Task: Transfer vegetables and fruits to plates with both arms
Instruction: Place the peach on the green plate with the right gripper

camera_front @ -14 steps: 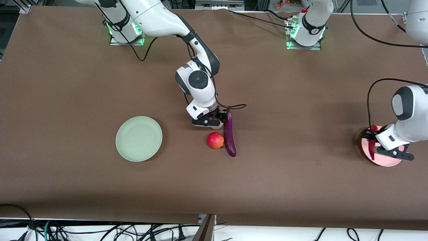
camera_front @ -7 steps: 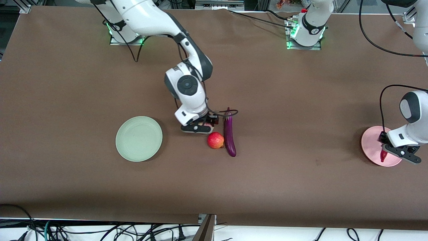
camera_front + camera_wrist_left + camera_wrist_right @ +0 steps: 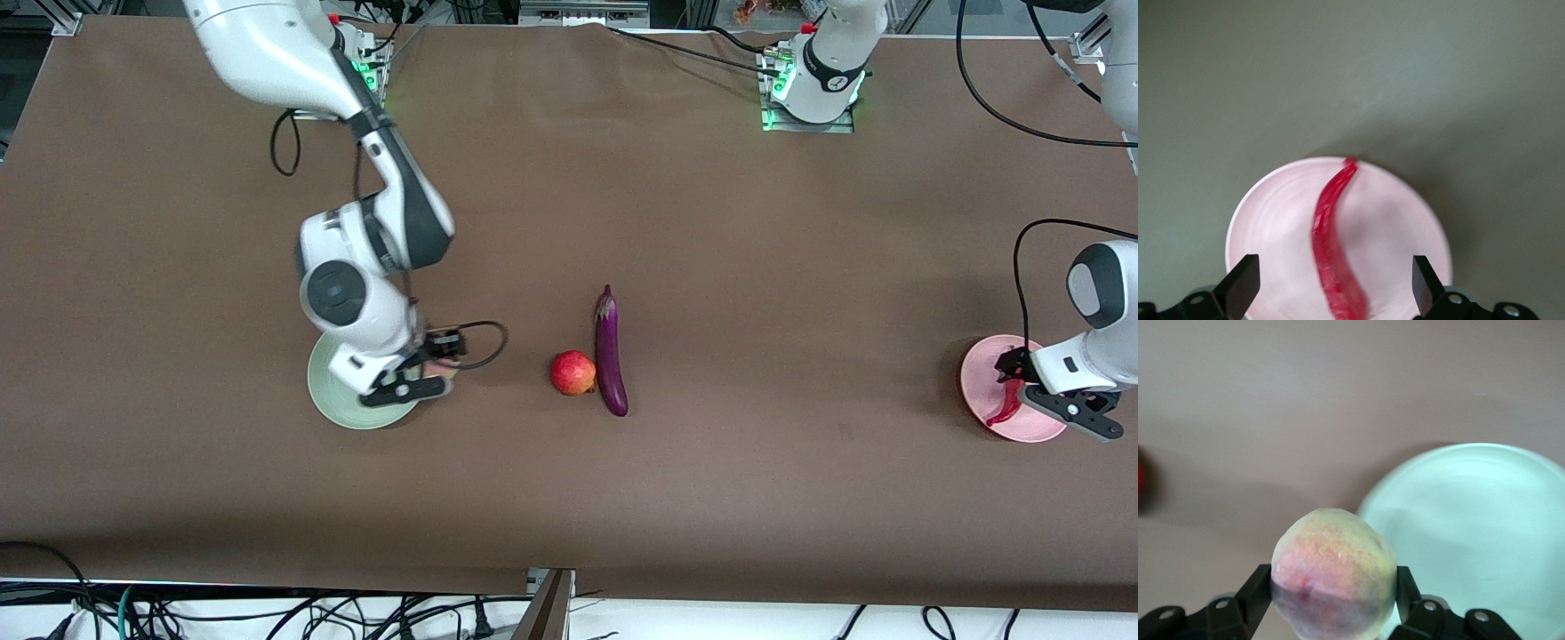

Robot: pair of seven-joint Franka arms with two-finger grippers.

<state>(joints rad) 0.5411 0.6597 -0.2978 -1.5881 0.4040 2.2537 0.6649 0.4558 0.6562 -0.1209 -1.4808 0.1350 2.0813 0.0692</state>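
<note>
You are sitting at roughly one item delivered out of four. The red chili pepper (image 3: 1333, 247) is lying on the pink plate (image 3: 1271, 220), right under the left gripper (image 3: 1058, 411), whose jaws are standing wide apart on either side of it and gripping nothing; in the left wrist view the pepper is running between the two fingertips without touching either.

The right gripper (image 3: 1333, 597) is clamping the peach-like fruit (image 3: 1333, 570) between its fingers, and you are seeing it hanging over the rim of the green plate (image 3: 331, 400), at the edge toward the middle of the table. From the right wrist view, most of the plate is lying just past the fruit, so I am judging that the drop has not yet been made.

What is left for you: the red apple-like fruit (image 3: 573, 372) and the purple eggplant (image 3: 610, 356) are lying on the bare table, touching or all but touching each other, well apart from both grippers and roughly between them
</note>
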